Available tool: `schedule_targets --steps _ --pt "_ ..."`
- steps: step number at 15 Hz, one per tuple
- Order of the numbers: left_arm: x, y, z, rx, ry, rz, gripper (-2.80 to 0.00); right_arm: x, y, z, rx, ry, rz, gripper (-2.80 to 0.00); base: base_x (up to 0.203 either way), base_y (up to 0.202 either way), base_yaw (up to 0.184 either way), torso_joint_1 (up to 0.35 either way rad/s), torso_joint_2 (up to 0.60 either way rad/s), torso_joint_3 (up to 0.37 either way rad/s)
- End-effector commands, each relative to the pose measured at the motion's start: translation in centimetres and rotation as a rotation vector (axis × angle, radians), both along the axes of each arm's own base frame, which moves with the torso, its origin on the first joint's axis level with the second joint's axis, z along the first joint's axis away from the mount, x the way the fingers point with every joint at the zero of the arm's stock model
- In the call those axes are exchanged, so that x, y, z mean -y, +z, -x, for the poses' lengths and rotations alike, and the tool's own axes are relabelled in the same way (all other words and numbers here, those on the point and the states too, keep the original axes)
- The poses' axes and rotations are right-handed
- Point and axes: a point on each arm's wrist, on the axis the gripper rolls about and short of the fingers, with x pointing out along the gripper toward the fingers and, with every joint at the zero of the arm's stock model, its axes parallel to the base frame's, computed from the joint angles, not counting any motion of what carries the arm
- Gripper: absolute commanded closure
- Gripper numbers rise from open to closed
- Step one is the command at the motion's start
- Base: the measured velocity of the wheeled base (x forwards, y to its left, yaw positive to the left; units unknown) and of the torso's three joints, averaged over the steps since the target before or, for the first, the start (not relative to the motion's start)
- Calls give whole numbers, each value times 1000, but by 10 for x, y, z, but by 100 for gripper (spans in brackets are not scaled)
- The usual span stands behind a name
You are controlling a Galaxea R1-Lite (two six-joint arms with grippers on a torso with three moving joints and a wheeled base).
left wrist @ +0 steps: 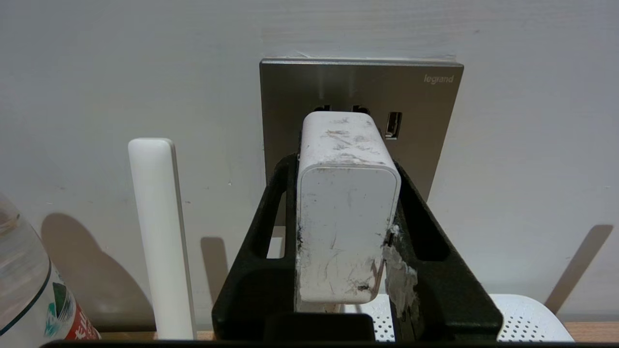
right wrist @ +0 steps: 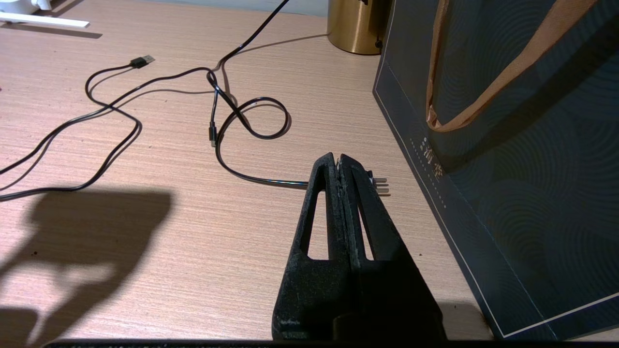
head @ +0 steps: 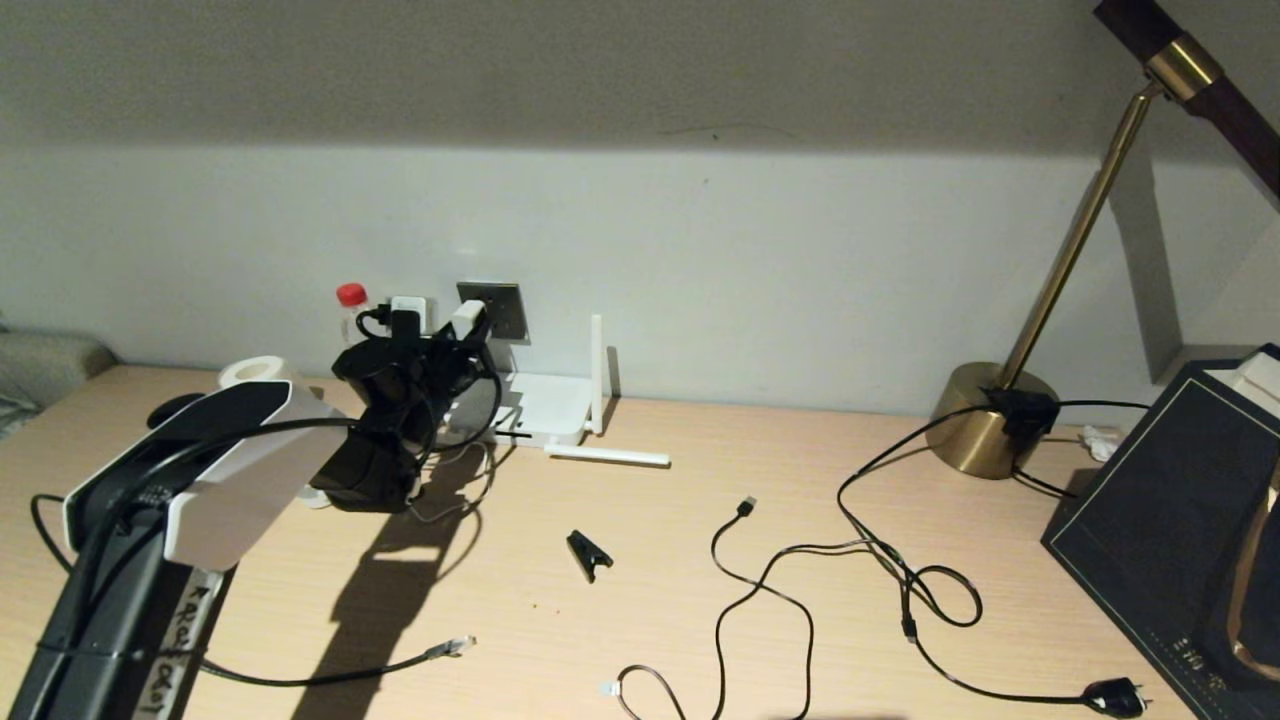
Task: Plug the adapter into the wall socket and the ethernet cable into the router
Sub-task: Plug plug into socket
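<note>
My left gripper (left wrist: 346, 166) is shut on the adapter (left wrist: 346, 208), a scuffed white block held between its black fingers (left wrist: 425, 227). The adapter's front is right up against the grey wall socket (left wrist: 360, 92), just below two dark pin slots; its prongs are hidden. In the head view the adapter (head: 467, 320) sits at the socket (head: 502, 310), above the white router (head: 545, 405). The ethernet cable (head: 330, 678) lies loose at the table's front left, its clear connector (head: 455, 646) free. My right gripper (right wrist: 338, 159) is shut on nothing, well above the table at the right.
A red-capped water bottle (head: 352, 305) and a tape roll (head: 252, 372) stand left of the socket. A black clip (head: 588, 553), a USB-tipped cable (head: 745, 506), the lamp cord with its black plug (head: 1115, 697), a brass lamp base (head: 985, 420) and a dark bag (head: 1180, 520) occupy the middle and right.
</note>
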Motion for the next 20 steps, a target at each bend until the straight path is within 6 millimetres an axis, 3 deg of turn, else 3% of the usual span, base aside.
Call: schedule_targets --steps 1,20 --pt "3 -2 0 2 -7 0 0 0 0 0 -1 0 0 0 0 0 0 0 0 0" --pt "3 -3 -2 1 -4 0 0 0 0 0 0 0 0 0 0 0 0 0 0 0"
